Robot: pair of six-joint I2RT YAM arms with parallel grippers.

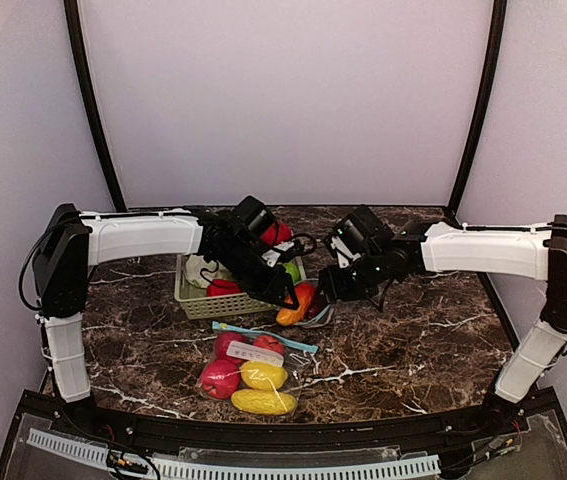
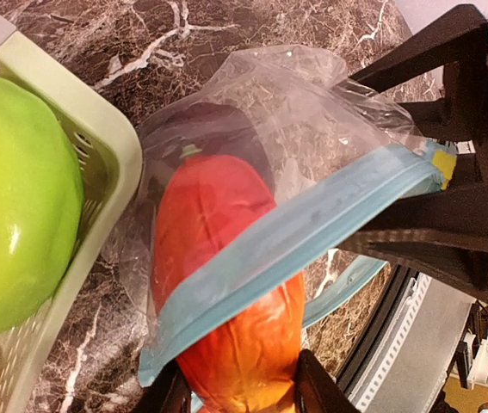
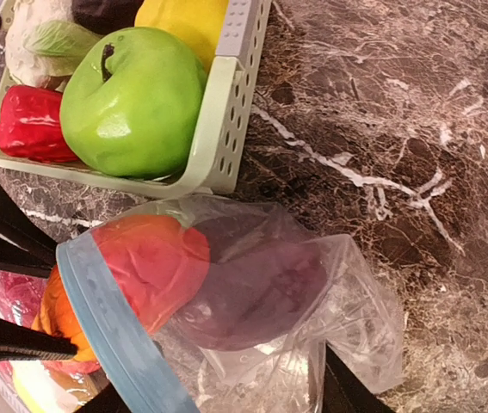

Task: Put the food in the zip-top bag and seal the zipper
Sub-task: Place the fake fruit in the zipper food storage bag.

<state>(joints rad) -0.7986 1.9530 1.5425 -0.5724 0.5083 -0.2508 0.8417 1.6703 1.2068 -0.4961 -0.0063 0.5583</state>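
Observation:
My left gripper (image 2: 235, 396) is shut on an orange-red toy fruit (image 2: 226, 258) and holds it halfway through the mouth of a clear zip-top bag (image 2: 312, 112), under its blue zipper strip (image 2: 312, 228). A dark purple food (image 3: 265, 292) lies deeper in that bag. In the top view this happens just right of the basket, with the left gripper (image 1: 288, 298) meeting the right gripper (image 1: 325, 290). My right gripper (image 3: 226, 400) has its fingers wide apart, with the bag's crumpled plastic between them.
The pale green basket (image 3: 226, 103) next to the bag holds a green apple (image 3: 132, 99), a red pepper (image 3: 28, 125), a pale cabbage (image 3: 41, 34) and a yellow piece (image 3: 183, 17). A second bag (image 1: 248, 365) with red and yellow food lies at the front.

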